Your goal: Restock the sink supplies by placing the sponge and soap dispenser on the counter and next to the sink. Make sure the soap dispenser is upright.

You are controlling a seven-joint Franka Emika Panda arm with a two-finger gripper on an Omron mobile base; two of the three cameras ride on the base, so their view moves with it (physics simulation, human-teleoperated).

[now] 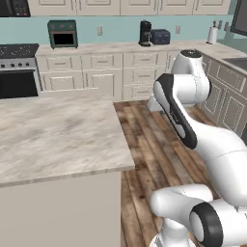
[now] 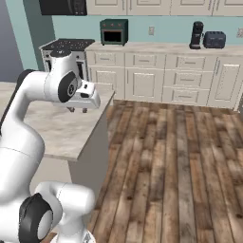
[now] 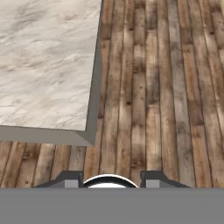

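Sink (image 1: 237, 62): a dark corner of it shows in the counter (image 1: 214, 52) at the far right of your left base view, well apart from the arm. Sponge and soap dispenser: you can't place either. Gripper (image 2: 78, 109) hangs over the island (image 2: 66, 128) edge, jaws open, holding nothing visible. Risk: swing toward the sink carelessly and you clip the island's corner; searching blind wastes moves.

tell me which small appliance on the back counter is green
The toaster oven, the boxy green one with a dark glass door, next to the stove. The coffee maker is black and the toaster dark blue-grey.
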